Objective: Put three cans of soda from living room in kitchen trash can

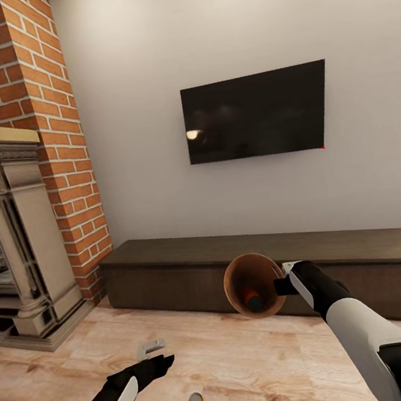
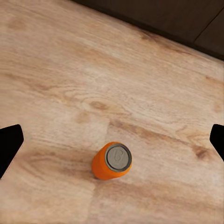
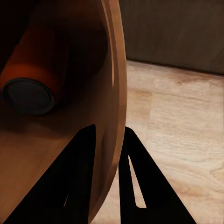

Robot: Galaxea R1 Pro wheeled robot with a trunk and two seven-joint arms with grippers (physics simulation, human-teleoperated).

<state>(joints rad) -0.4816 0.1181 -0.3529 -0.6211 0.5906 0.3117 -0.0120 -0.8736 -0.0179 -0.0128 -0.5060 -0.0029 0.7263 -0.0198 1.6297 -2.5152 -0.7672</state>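
On floor, orange can [image 2: 112, 161] upright

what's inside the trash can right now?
One orange can lies inside the trash can, held by the right gripper clamping its rim. Its shadowed depths are dark; more cans can't be ruled out.

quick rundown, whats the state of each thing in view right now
orange can on the floor: upright, free
trash can: held off the floor, tipped, mouth toward the camera
can inside it: orange, lying on its side
right gripper: shut on the rim
left gripper: open, empty
TV: off
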